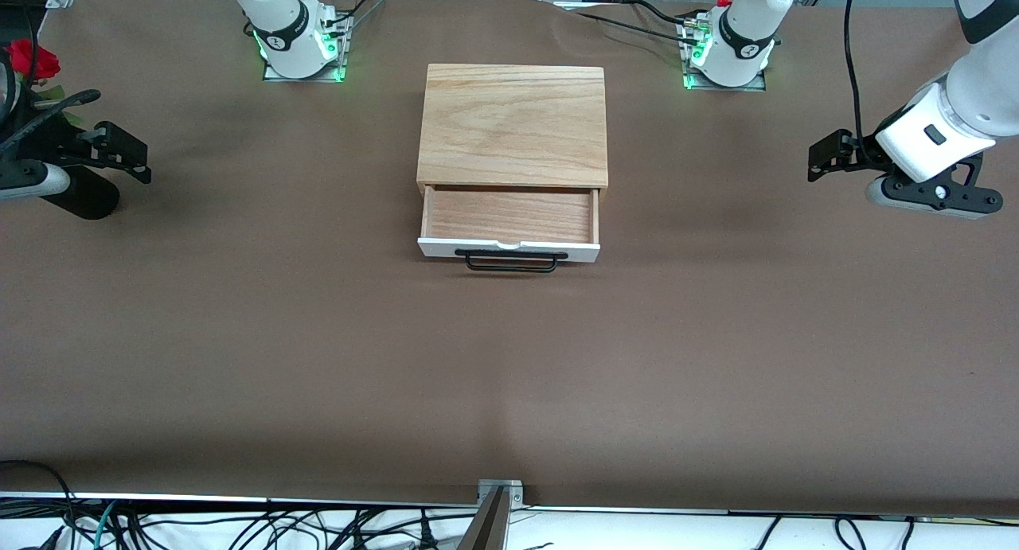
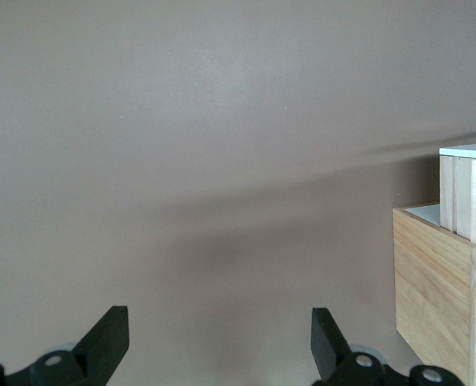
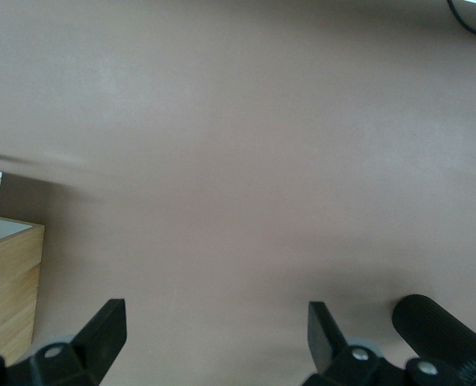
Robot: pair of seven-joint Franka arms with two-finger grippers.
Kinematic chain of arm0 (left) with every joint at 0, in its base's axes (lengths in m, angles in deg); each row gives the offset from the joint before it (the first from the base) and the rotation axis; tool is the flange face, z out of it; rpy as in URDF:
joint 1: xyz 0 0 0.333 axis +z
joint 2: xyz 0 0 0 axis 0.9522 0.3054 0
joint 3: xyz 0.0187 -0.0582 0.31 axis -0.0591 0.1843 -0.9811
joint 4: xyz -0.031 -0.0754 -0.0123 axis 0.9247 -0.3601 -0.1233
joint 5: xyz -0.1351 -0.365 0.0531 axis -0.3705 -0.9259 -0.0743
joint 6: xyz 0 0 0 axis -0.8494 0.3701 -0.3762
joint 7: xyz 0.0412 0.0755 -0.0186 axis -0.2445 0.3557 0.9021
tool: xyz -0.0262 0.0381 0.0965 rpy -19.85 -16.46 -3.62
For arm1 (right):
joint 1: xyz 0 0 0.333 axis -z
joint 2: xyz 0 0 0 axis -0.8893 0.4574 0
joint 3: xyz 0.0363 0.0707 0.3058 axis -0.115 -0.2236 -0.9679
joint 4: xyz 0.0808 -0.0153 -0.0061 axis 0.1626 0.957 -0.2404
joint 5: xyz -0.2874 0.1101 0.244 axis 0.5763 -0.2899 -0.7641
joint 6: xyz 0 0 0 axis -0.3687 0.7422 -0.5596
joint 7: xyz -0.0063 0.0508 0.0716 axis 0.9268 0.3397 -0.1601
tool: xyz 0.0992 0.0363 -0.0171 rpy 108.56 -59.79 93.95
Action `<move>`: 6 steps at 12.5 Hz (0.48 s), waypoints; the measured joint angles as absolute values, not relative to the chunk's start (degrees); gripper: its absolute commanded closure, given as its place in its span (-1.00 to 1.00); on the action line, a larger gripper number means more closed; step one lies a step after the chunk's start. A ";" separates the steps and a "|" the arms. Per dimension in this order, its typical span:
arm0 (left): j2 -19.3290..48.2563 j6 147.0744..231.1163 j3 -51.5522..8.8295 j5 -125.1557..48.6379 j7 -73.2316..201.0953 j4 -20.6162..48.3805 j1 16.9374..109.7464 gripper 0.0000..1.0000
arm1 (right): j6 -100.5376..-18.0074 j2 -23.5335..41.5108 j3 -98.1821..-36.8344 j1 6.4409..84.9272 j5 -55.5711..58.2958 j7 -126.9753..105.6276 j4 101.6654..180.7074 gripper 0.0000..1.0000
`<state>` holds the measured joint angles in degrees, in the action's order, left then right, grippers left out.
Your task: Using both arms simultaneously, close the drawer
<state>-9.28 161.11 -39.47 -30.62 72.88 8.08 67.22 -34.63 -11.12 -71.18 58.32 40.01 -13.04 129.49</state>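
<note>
I have the box [image 1: 514, 124] sitting mid-surface, between the two arm bases, with its drawer [image 1: 509, 220] pulled out toward the front camera. The tray is open and looks empty, the white front panel [image 1: 509, 250] and black handle [image 1: 510, 261] being its nearest parts. That panel faces the camera side, so closing means pushing it back toward the bases.

Both arms wait well apart from the box, one at each end of the surface. The left gripper [image 1: 828, 156] hangs over bare surface toward the left arm's end; its wrist view shows the jaws spread wide [image 2: 214, 342], holding nothing, with the corner of the box [image 2: 443, 289] and the drawer's side [image 2: 467, 193] at the edge of sight. The right gripper [image 1: 119, 152] hangs over the right arm's end, its jaws also wide and empty [image 3: 214, 338], the box's corner [image 3: 9, 289] just visible.

I read this symmetric stance as the starting pose: each arm is placed to come in on its own half of the panel, so the push is even and the tray does not skew. Neither gripper touches the drawer yet, so the close has not begun.

A red flower [image 1: 32, 60] stands near the right gripper, and I'd mind it.
</note>
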 measured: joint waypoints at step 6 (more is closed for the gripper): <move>-9.28 161.11 -39.44 -30.62 72.88 8.08 67.22 -1.00 | -34.64 -11.12 -71.18 58.32 39.98 -8.85 129.50 -1.00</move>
<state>-9.28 161.11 -39.44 -30.62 72.88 8.08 67.22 -34.64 -11.12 -71.18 58.32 39.98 -8.85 129.50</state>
